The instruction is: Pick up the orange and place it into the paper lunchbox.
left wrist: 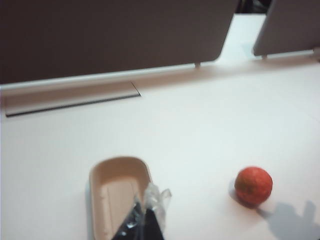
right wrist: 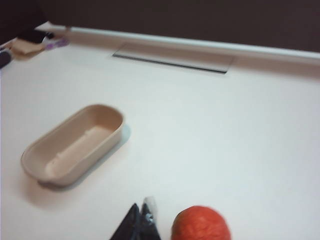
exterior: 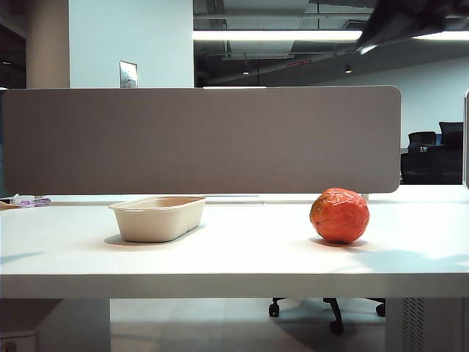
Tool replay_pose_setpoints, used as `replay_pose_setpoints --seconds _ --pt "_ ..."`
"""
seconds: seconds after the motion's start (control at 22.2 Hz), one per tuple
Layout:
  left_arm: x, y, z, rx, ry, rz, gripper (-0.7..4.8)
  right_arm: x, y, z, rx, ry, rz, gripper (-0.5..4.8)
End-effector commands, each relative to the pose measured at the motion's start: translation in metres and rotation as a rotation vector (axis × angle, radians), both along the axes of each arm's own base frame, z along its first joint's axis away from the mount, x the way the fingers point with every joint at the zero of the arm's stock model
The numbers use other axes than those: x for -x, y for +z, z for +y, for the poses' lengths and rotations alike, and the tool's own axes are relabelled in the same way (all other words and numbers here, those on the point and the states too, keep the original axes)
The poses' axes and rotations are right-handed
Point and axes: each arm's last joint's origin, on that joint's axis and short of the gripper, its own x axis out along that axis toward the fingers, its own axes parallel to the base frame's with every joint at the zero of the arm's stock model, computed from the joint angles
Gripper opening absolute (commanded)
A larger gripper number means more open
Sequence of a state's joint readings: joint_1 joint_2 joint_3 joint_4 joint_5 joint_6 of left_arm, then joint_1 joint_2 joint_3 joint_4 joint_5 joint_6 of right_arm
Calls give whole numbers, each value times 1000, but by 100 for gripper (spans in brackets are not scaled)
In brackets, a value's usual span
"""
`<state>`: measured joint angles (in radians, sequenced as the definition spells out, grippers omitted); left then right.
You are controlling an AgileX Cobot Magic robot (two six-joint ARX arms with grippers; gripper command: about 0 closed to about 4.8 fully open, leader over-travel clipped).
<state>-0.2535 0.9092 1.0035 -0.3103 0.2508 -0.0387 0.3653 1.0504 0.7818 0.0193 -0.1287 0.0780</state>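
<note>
Orange (exterior: 339, 215) rt of lunchbox (exterior: 158, 218); both grippers' fingers (right wrist: 137, 225) shut above table.

orange (right wrist: 201, 223) cut by frame edge, right gripper tips only, blurred

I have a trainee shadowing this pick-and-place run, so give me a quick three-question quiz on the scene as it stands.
1. True or false: the orange already lies inside the paper lunchbox.
2. In the exterior view, on which side of the lunchbox does the orange sit? A) left B) right C) on top of it
3. Fill in: the right gripper hangs above the white table beside the orange with its jaws ____.

Key:
1. False; it rests on the table, apart from the empty lunchbox.
2. B.
3. Shut, holding nothing. The left gripper hangs over the lunchbox's rim, also empty.
</note>
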Motion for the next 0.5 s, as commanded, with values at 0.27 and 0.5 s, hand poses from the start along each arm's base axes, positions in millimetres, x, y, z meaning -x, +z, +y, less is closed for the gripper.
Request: replay_pose_setpoints --seconds 0.27,0.5 --pt "13 0 -25 -108 -4 130 -6 -15 -15 8 22 4 57 -1" --pt "22 0 -24 -129 -71 229 -5 -55 -67 22 98 -12 168 479"
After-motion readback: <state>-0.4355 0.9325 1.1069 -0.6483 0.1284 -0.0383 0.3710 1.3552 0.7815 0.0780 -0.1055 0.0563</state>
